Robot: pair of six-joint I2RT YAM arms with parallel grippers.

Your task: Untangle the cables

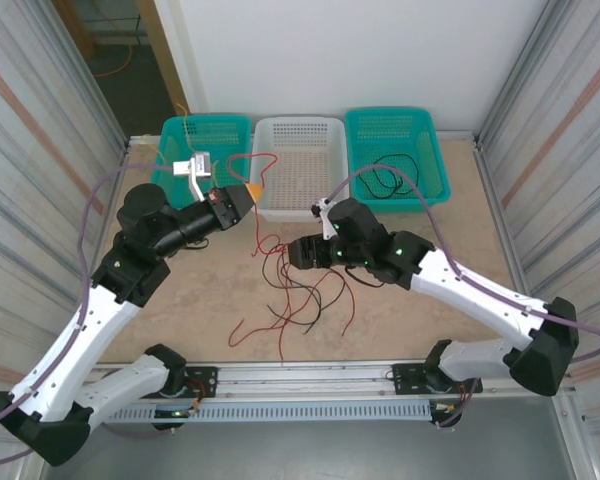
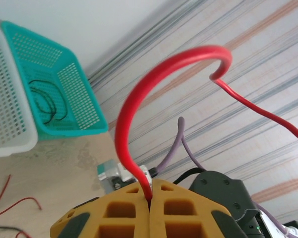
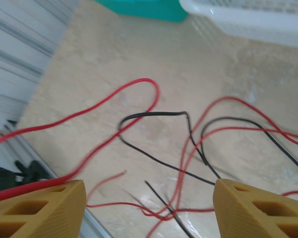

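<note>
Pinching a red cable (image 2: 118, 134) shut at lower centre, the left claw (image 2: 150, 196) holds it above the tangle (image 1: 298, 292), likely to free it, while the right claw (image 3: 149, 193) gapes open over the strands.

Lab: walled table (image 1: 195, 290), rail-mounted arms (image 1: 90, 320)

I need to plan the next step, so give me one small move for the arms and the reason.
Probably lower the right gripper, jaws open above the tangle, and close on the black cable on the table. The left gripper is shut on a raised red cable that runs into that tangle, so pinning a black strand should let the red one pull free.
</note>
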